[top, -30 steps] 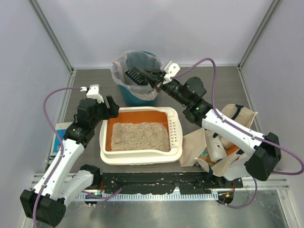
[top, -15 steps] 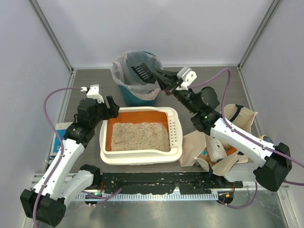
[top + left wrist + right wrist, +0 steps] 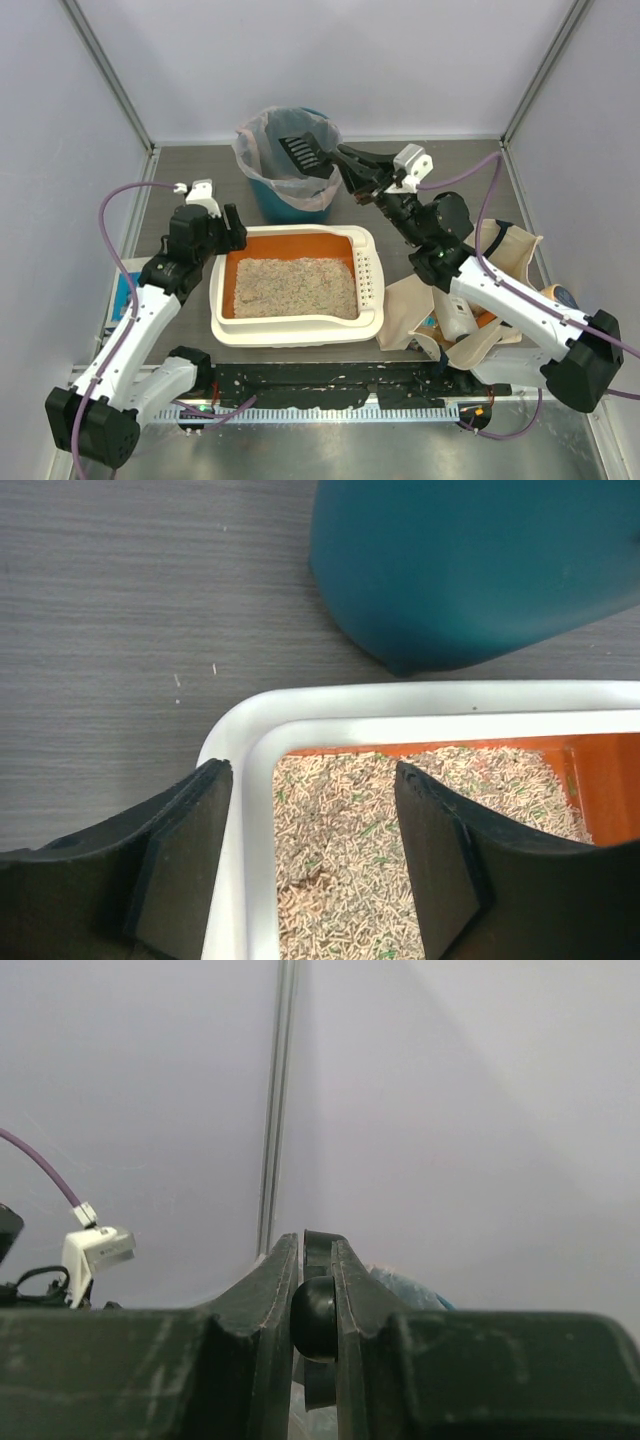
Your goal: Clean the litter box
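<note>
Top view — set high behind the arm bases, faced down and forward; the whole table (image 3: 180,175) is taken in from afar. Left wrist view — held close, aimed down between the left fingers (image 3: 180,870) at a box (image 3: 240,740) corner and the bin (image 3: 480,560) foot, both shared with the top view. Right wrist view is aimed about level along the right fingers (image 3: 250,1350) at the wall (image 3: 450,1110).

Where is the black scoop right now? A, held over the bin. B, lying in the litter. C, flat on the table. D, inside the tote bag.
A: the right gripper clamps the scoop, its head over the lined bin's opening.
</note>
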`<state>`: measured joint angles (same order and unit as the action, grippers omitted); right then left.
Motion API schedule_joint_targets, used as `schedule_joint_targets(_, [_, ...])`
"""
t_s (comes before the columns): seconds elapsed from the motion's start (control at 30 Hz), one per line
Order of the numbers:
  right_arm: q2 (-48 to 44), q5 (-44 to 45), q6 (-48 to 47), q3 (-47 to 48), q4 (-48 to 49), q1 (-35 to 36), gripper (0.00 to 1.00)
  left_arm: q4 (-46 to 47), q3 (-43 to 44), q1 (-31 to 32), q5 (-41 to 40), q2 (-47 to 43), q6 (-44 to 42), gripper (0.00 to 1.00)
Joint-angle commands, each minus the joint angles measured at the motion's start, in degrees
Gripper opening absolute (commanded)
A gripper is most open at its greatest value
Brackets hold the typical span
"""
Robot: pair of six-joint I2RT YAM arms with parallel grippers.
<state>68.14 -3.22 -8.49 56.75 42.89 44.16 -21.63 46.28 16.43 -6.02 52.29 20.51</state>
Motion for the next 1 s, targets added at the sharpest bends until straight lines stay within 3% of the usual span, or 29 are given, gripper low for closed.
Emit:
schedule_joint_targets(0.0, [-3.97,0.59,3.3,2.66,7.28,0.22,0.01,-2.72,3.29,-0.08,-2.42,2.11,-1.7,0.66])
schedule_joint_targets(0.27, [-15.3,1.37,13.23,-4.54,8.18,0.22,0.01,-4.39,4.87,-0.08,-2.42,6.42,-2.32,0.39])
schedule_joint_targets(0.4, [-22.69,5.94,20.42,-8.49,-1.2,0.22,0.01,-3.16,4.96,-0.08,-0.57,8.26,-2.58,0.19])
schedule_joint_targets(0.6, [-30.33,9.9,25.71,-10.78,-17.37,0.22,0.01,-2.1,6.36,-0.16,2.67,12.74,-3.89,0.02])
schedule_joint_targets(0.97, [-29.65,7.62,30.73,-11.93,-45.15,0.22,0.01,0.53,9.97,0.27,10.49,20.65,-10.67,0.0])
